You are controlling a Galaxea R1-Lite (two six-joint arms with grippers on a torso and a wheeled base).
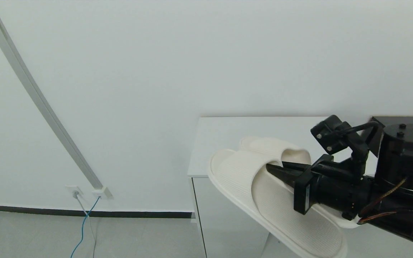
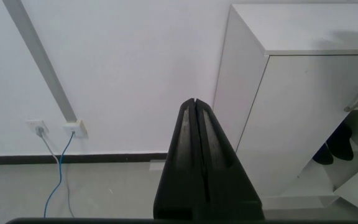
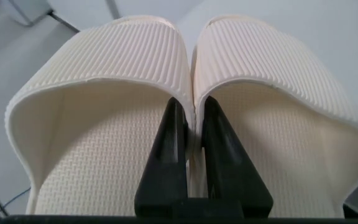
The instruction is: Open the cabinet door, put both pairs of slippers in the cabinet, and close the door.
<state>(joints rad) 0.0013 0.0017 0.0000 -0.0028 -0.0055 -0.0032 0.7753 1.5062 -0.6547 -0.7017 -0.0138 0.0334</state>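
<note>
Between fingers of the right hand (image 3: 193, 107) sit adjoining straps of cream slippers (image 3: 104, 68).

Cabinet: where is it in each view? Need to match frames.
Head view: cabinet centre-right, behind the slippers held by the right gripper.
Left wrist view: cabinet beyond the left gripper, across from the wall sockets.
Right wrist view: probably the pale surface past the slippers' toes; unsure.
Shared landmark: wall sockets with blue cable, head and left wrist views.
</note>
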